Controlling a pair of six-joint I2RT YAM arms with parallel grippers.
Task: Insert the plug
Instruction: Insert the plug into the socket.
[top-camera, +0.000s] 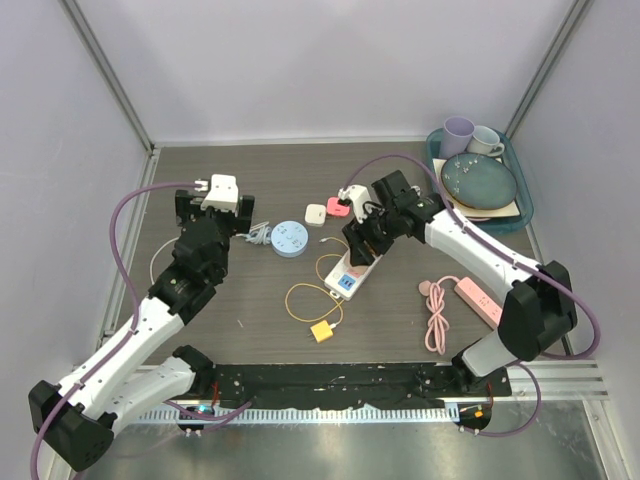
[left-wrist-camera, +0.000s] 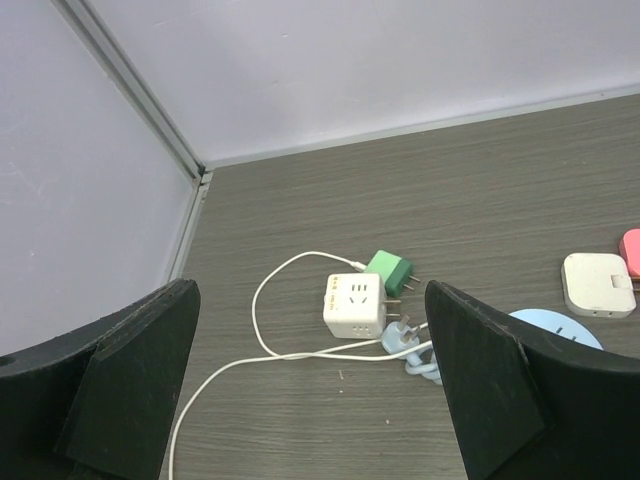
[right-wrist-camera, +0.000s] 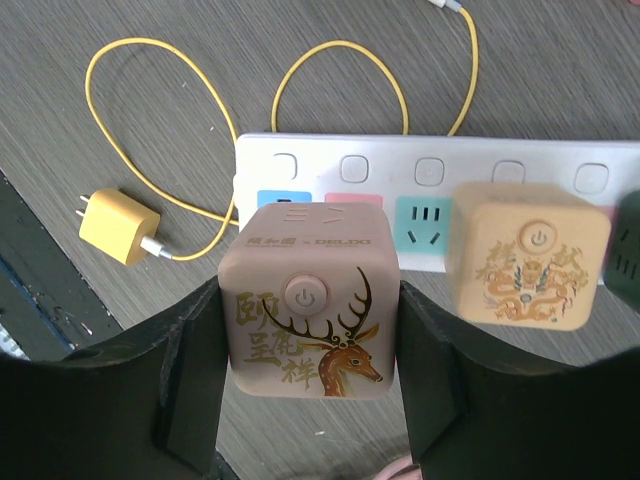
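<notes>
Right gripper (right-wrist-camera: 310, 385) pinches a tan-pink cube-shaped plug block with a deer print and a round power button (right-wrist-camera: 308, 300), one finger pressed on each side face; the block sits over the long white plastic power strip (right-wrist-camera: 350, 165), leaving its blue outlet uncovered; whether the prongs are seated cannot be told from the wrist view; just beside it on the same strip stands an orange-yellow cube block with a dragon print (right-wrist-camera: 528, 255), apart from the held block by a narrow gap, through which a teal outlet shows; a small yellow charger (right-wrist-camera: 118, 226) with a looped yellow cable (right-wrist-camera: 340, 60) lies on the grey wood-grain table (right-wrist-camera: 60, 120) near the strip; left gripper (left-wrist-camera: 310, 330) has its fingers spread wide, gripping nothing, above the table's left rear area; below it lie a white cube socket (left-wrist-camera: 355, 305) touching a green plug adapter (left-wrist-camera: 388, 270), and a thin white cable (left-wrist-camera: 262, 300).
</notes>
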